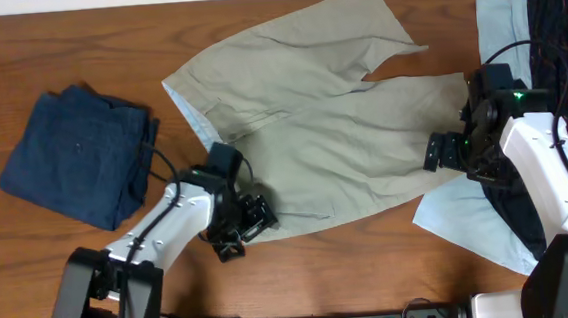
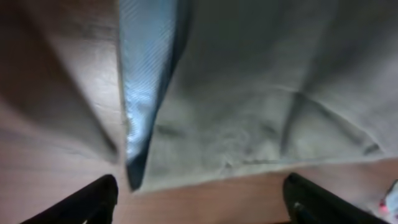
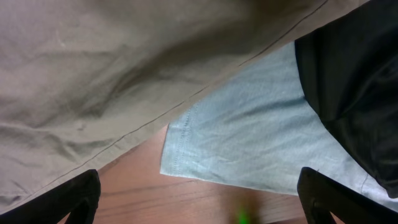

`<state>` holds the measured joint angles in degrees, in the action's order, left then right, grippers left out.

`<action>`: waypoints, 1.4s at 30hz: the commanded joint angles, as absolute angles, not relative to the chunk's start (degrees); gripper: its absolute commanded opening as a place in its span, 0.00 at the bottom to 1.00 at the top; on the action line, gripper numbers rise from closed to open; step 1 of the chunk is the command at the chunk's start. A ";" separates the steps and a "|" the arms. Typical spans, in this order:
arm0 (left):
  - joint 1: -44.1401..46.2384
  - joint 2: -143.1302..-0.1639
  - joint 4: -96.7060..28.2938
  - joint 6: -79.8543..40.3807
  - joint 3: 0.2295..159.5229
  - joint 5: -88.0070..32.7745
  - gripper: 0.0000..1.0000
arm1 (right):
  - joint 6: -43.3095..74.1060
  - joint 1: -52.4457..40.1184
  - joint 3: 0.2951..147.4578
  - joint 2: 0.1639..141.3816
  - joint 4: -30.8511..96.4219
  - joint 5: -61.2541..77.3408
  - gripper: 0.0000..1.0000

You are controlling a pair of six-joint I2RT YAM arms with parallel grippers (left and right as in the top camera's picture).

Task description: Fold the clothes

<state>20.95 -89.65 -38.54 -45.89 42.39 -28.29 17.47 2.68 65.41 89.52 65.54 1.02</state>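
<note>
The khaki trousers (image 1: pixel 311 117) lie spread across the middle of the table, folded over with one leg toward the back. My left gripper (image 1: pixel 244 227) is open and empty just off their near left edge; the left wrist view shows the khaki cloth (image 2: pixel 267 106) with a light-blue lining strip (image 2: pixel 140 93) ahead of the fingers. My right gripper (image 1: pixel 442 153) is open and empty at the trousers' right edge. The right wrist view shows the khaki hem (image 3: pixel 112 81) lying over the light-blue garment (image 3: pixel 249 143).
A folded navy garment (image 1: pixel 78 158) lies at the left. The light-blue garment (image 1: pixel 469 226) and a black garment with orange lines (image 1: pixel 560 19) are piled at the right, under my right arm. Bare wood runs along the front edge (image 1: pixel 352 274).
</note>
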 commanded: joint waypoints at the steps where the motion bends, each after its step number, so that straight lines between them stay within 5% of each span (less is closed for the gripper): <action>1: 21.98 -89.71 -35.70 -58.98 41.12 -27.27 0.82 | 18.44 3.70 65.67 89.47 65.56 0.23 0.99; 5: 22.00 -89.69 -32.82 -66.48 41.12 -20.53 0.78 | 18.41 3.70 65.67 89.47 65.58 0.23 0.99; 15: 22.00 -89.69 -32.97 -74.70 41.08 -15.79 0.39 | 18.48 3.75 65.67 89.47 65.52 0.19 0.99; 21: 22.00 -89.69 -37.34 -74.72 41.08 -16.40 0.36 | 20.78 4.10 65.67 89.49 65.30 -0.27 0.99; 29: 21.98 -89.69 -38.37 -74.63 41.08 -16.32 0.06 | 20.84 5.34 65.39 89.49 65.58 -0.27 0.99; 42: 14.50 -87.50 -44.07 -64.42 41.08 -11.27 0.06 | 27.73 7.57 56.58 89.49 58.48 -2.57 0.99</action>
<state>16.40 -88.47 -43.11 -68.31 41.80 -14.98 24.47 6.46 58.37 89.52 59.81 -1.48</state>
